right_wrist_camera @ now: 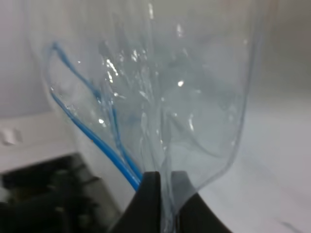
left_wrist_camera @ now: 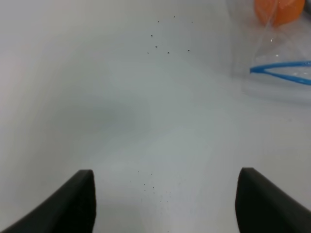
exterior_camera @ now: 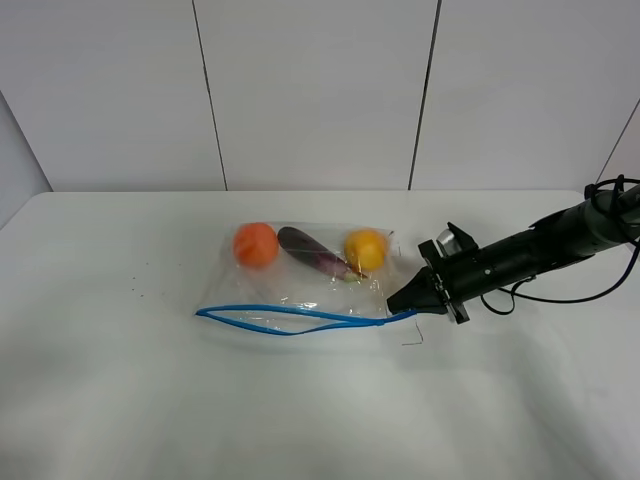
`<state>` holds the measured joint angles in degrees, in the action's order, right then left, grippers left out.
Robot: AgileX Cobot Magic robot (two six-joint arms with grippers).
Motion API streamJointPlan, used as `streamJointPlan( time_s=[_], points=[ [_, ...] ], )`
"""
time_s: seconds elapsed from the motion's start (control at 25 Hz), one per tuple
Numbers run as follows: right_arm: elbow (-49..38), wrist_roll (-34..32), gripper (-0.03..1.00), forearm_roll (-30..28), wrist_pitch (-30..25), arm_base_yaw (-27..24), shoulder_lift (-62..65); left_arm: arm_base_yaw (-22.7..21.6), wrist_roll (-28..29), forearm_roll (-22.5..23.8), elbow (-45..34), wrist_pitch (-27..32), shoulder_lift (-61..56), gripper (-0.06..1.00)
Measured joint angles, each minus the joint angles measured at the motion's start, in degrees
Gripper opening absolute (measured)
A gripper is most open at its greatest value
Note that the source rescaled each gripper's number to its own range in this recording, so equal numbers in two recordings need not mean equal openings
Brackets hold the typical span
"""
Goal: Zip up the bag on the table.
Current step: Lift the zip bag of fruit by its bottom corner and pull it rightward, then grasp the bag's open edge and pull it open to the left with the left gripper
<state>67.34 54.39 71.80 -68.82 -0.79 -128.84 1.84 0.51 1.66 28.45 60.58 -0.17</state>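
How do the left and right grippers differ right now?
The left gripper stands open, holding nothing; the right gripper is shut on the corner of the bag. The left gripper hangs over the table, apart from the bag; the right gripper sits at the end of the blue zipper strip. Both are black, but only the right one is low over the table.

Clear bag point(exterior_camera: 300, 290) w/ blue zip point(exterior_camera: 205, 314)

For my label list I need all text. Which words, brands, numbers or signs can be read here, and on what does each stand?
None: no view shows any readable text. The bag, the table and the right pincer carry no word, label, number or sign.
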Motion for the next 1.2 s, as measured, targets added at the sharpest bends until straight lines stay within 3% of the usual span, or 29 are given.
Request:
streamJointPlan(
  time_s=[0.2, 0.52, 0.68, 1.2],
  points=[
    [0.0, -7.97, 0.0, 3.85, -0.17, 1.61, 0.0, 0.0, 0.0, 0.0, 0.0, 0.0, 0.0, 0.8],
    [0.0, -14.62, 0.0, 11.27, -0.14, 7.34, 2.79, 0.0, 0.0, 0.0, 0.0, 0.0, 0.0, 0.8],
    [0.0, -15.54, 0.0, 15.58, -0.19, 7.59, 4.62, 0.0, 0.0, 0.0, 0.0, 0.0, 0.0, 0.8],
    [0.0, -15.69, 0.0, 15.65, -0.19, 7.34, 5.22, 0.0, 0.0, 0.0, 0.0, 0.0, 0.0, 0.8]
  ],
)
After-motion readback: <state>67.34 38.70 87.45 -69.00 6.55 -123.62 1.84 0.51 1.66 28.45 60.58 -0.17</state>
